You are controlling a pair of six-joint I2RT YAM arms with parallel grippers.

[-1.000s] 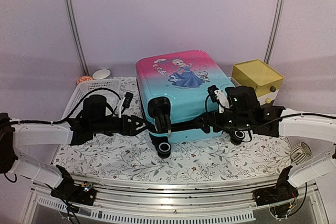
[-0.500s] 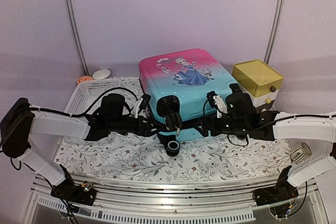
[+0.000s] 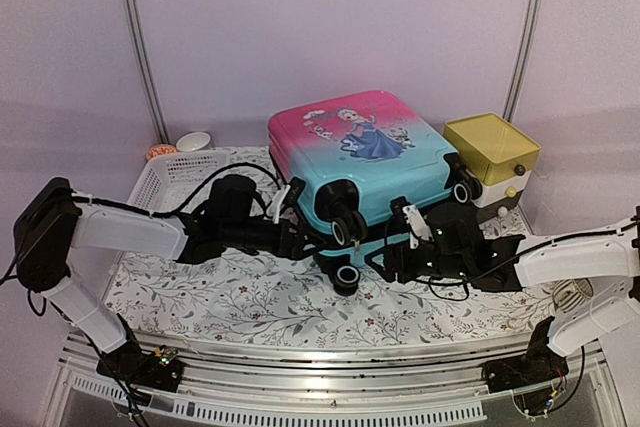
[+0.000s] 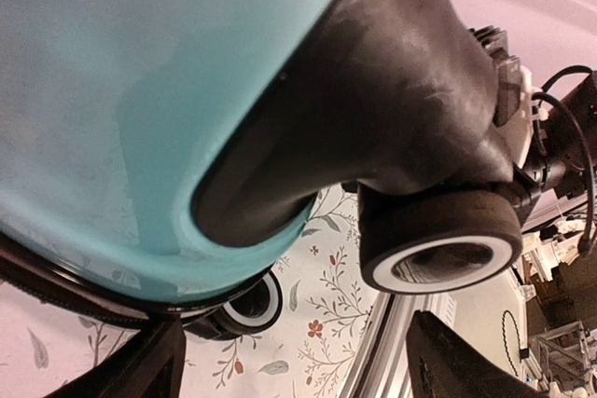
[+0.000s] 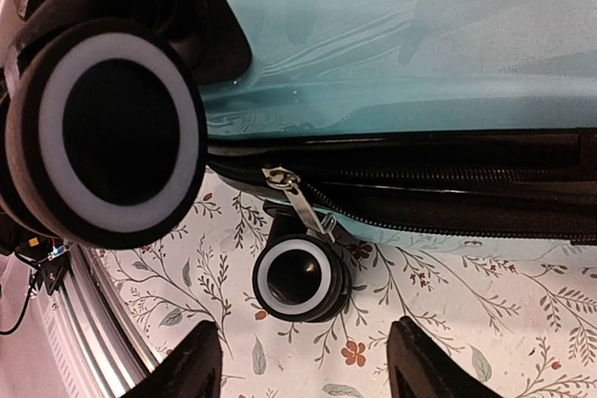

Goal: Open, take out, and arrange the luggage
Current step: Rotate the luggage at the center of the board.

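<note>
At the left, a white basket (image 3: 160, 179) is seen on the flowered cloth (image 3: 250, 297). The left gripper (image 4: 297, 347) is held at the near left corner of the luggage (image 3: 360, 162); its jaws are spread wide and nothing is gripped. The luggage is laid in the middle of the table, printed face up, turned at an angle, wheels toward the arms. The right gripper (image 5: 303, 356) is placed just before the zipper pull (image 5: 297, 198), with jaws apart and nothing held. A yellow-topped box (image 3: 490, 147) is found just beside the luggage at the right.
</note>
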